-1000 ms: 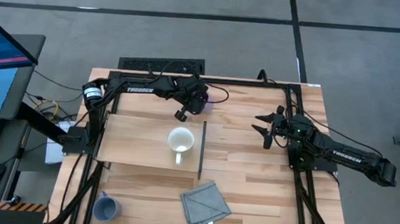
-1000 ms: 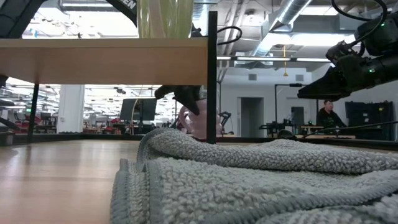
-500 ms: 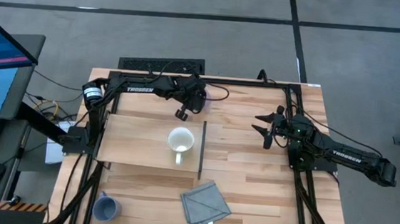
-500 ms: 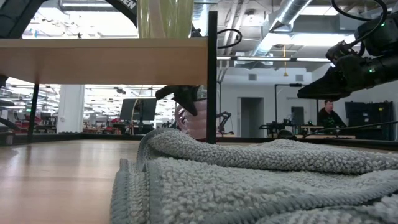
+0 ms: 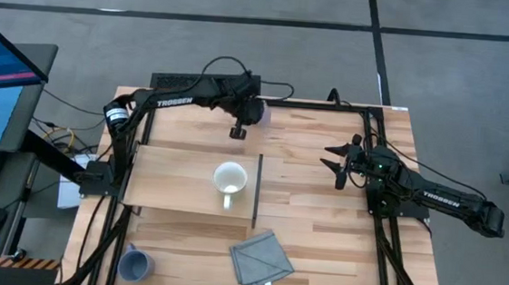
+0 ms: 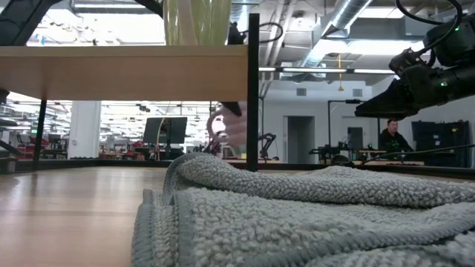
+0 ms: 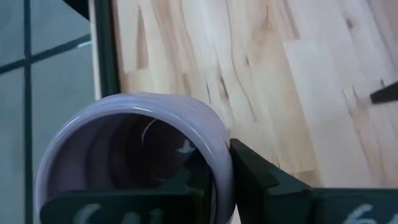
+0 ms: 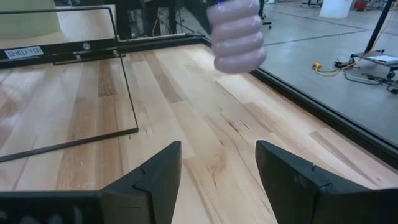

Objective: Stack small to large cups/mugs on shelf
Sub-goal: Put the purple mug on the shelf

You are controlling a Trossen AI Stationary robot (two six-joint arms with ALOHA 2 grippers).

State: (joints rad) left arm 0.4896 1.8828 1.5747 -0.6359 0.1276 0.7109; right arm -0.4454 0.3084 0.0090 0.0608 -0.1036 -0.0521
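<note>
Gripping purple mug (image 7: 134, 155) rim, left end effector (image 7: 217, 180) airborne

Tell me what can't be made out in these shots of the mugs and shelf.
- Purple ridged mug, right wrist view: its top is cut off by the picture's edge; its handle doesn't show.
- Purple ridged mug, high view: hidden under the left gripper.
- White mug on the light wood shelf, low view: its rim is cut off.
- Blue-grey mug: absent from the low view.
</note>
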